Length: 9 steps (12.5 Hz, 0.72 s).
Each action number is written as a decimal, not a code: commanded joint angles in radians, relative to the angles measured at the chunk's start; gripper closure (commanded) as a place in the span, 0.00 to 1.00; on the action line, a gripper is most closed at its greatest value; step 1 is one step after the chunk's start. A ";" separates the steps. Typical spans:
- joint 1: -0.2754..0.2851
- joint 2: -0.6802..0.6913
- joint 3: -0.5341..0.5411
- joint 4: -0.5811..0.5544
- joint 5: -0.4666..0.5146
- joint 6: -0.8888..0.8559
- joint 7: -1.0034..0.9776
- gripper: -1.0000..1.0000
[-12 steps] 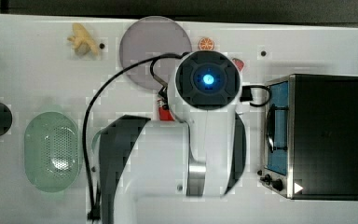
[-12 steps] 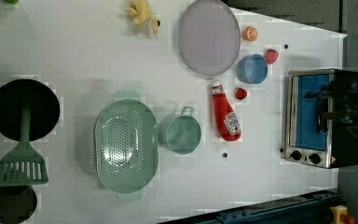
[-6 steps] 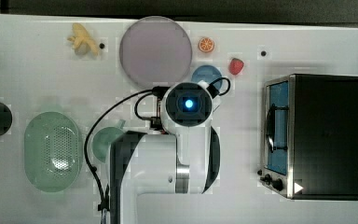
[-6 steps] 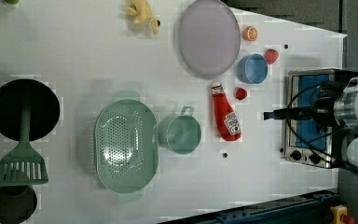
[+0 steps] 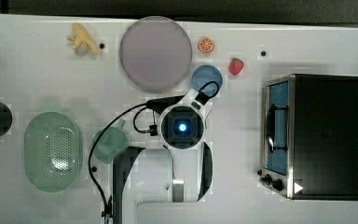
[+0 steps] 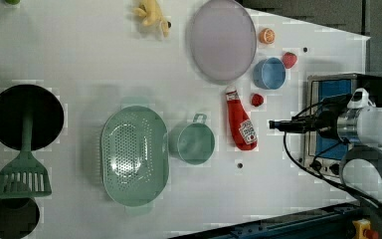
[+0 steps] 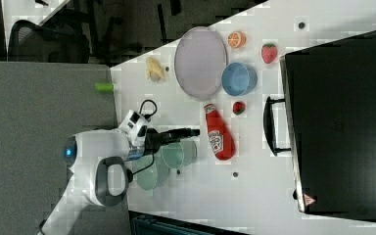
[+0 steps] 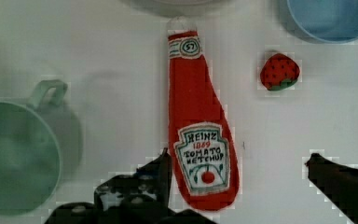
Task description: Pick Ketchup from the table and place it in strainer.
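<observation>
Fingers (image 8: 156, 179) spreading wide, gripper (image 8: 242, 179) hovering above the Ketchup (image 8: 198, 126); I'm seeing it lying flat, untouched, between green cup (image 6: 193, 143) and toaster oven (image 6: 331, 119) in the left view.

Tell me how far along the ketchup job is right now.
Done: nothing placed; the strainer has nothing in it. In hand: the gripper is open, one finger on either side of the Ketchup in the wrist view; they have not reached table height. The bottle lies flat on the table between the green cup and a small strawberry. Left: grasp, lift, carry over the cup, release in the strainer.
</observation>
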 commanded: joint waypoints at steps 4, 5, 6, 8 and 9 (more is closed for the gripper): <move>0.011 0.167 -0.001 -0.037 -0.011 0.144 -0.049 0.00; 0.011 0.197 -0.001 -0.037 -0.011 0.171 -0.048 0.00; 0.011 0.227 -0.002 -0.036 -0.011 0.204 -0.048 0.00; 0.012 0.285 -0.002 -0.037 -0.012 0.272 -0.048 0.00; 0.014 0.313 -0.002 -0.038 -0.012 0.304 -0.048 0.00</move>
